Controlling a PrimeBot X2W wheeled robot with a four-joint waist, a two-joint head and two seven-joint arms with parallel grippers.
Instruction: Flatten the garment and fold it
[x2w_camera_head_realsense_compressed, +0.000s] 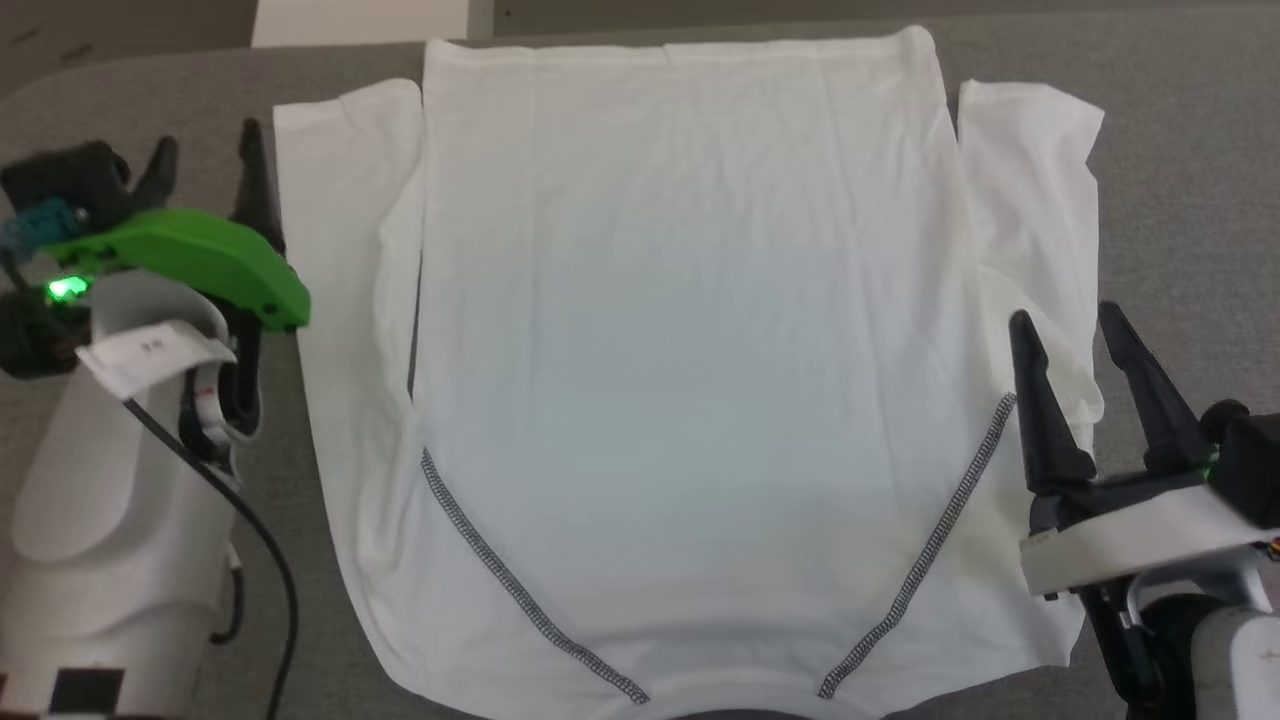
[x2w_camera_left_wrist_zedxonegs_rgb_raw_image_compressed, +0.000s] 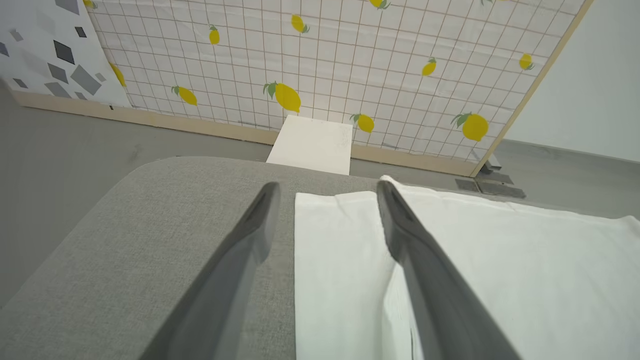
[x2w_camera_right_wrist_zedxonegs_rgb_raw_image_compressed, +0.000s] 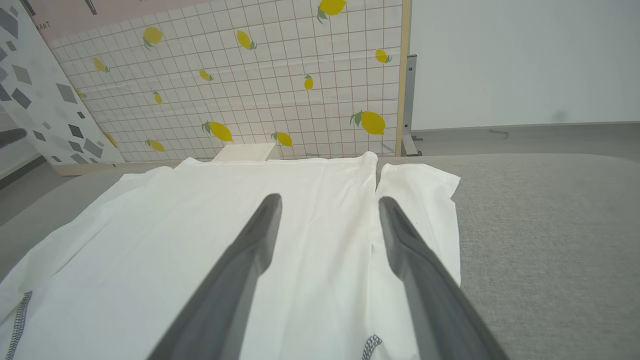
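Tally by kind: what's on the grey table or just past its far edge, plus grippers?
White soft fabric shirt with dark grey stitching: 1
Rigid white box, past the far edge: 1
Grippers with two dark fingers, both open and holding nothing: 2 (left gripper, right gripper)
Total: 4

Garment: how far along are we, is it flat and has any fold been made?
Done: the garment lies spread flat on the grey table. In hand: nothing; left pincer and right pincer stand open at its sleeves. Left: all the folding.
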